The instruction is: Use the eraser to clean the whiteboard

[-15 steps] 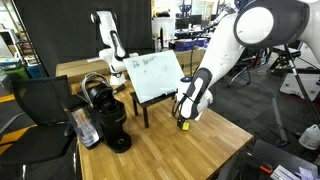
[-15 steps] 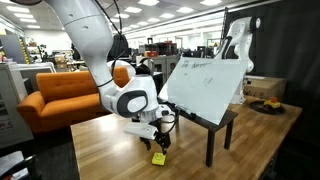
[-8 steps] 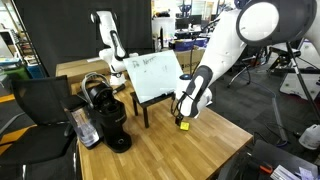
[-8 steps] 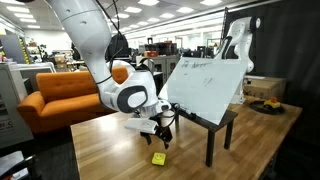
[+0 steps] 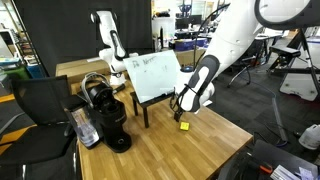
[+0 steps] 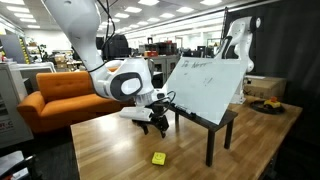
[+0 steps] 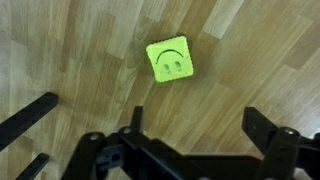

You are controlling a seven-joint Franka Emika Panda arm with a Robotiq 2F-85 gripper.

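The eraser is a small bright yellow square block with a smiley face. It lies alone on the wooden table, seen in the wrist view and in both exterior views. The whiteboard is tilted on a dark legged stand, with dark scribbles near its top. My gripper is open and empty. It hangs above the table, over the eraser and beside the whiteboard stand. Nothing is between the fingers.
A black coffee machine stands on the table's end with a black chair beside it. Dark legs of the whiteboard stand show at the wrist view's lower left. An orange sofa is beyond the table.
My gripper has risen away from the eraser, which stays on the table where it was. The gap between gripper and eraser has grown.
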